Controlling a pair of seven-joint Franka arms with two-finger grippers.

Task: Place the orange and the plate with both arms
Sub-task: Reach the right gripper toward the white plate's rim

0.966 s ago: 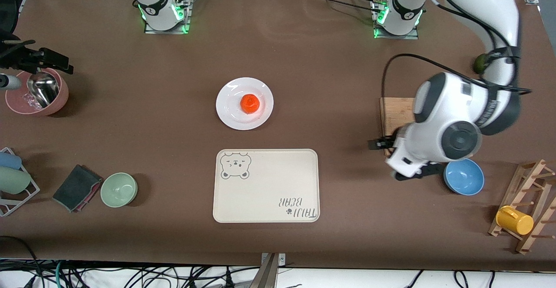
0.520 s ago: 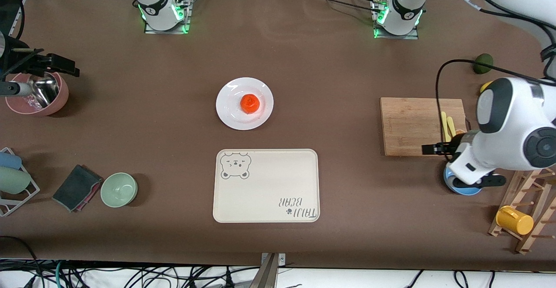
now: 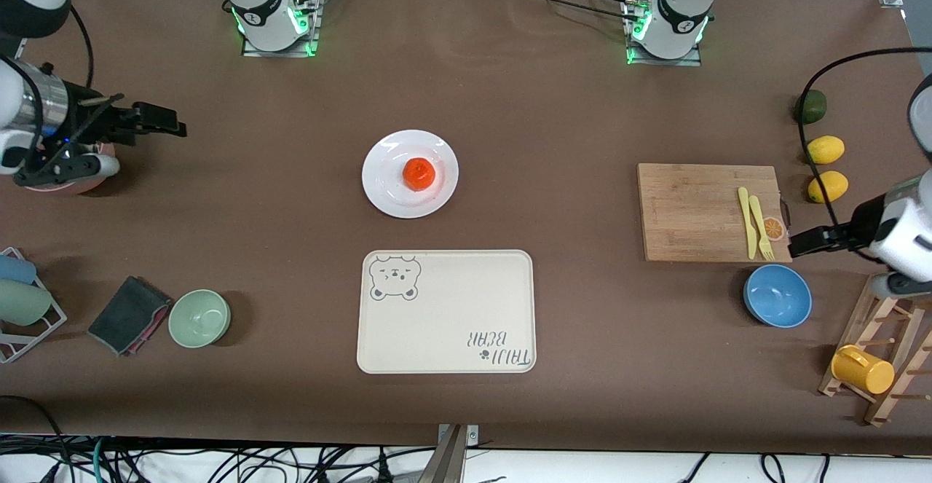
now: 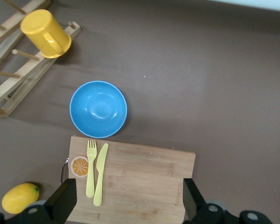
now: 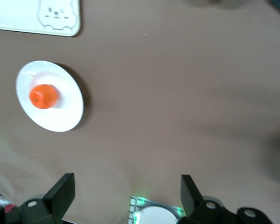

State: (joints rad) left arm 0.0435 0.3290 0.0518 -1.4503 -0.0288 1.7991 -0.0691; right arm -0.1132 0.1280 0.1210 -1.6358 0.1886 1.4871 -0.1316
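The orange [image 3: 419,174] sits on the plate [image 3: 386,195], a little off the plate's middle, and the plate rests on the brown table [image 3: 553,126] between the robots' bases and the cream tray [image 3: 445,337], which lies nearer the front camera. Judging by this, the placing looks done, and the risks lie in what the arms do around it. The left gripper [image 4: 126,205] hangs with its fingers spread wide and empty over the cutting board [image 3: 692,210], at the left arm's end of the table; the right gripper [image 5: 123,198] is likewise wide and empty, over the table near the right arm's base, with a pink bowl [image 3: 51,183] seemingly under its wrist, though the arm hides most of it. Both stand well apart from the plate. A low sweep by the left arm could catch the fork [image 3: 761,229], knife [image 3: 745,222] or blue bowl [image 3: 778,295]. The round orange could roll off if the plate is nudged.
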